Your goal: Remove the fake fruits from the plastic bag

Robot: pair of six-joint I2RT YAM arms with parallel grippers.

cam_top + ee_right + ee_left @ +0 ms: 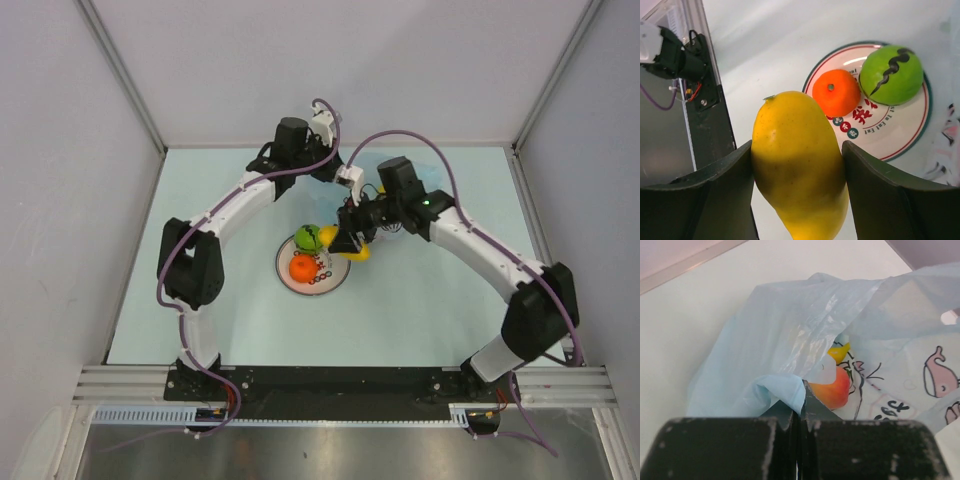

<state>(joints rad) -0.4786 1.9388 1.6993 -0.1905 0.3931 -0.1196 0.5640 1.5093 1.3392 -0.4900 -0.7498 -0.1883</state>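
Fruits were split. The orange (836, 92) and the green fruit (891, 75) with a dark squiggle sat side by side on the white plate (890, 137), out of the bag (790, 330). Over the plate's rim, the right gripper (797, 150) was clamped on a yellow fruit (797, 170), one finger on each side. It hung well clear of the table (400, 320). A peach-coloured fruit (832, 390) was inside the bag, visible through the opening, with a yellow piece (840, 352) just behind it. Next to that, the left gripper (801, 405) was pinched together on a fold of the bag's edge. In the top view the bag lay beyond the plate, mostly hidden under the arms.
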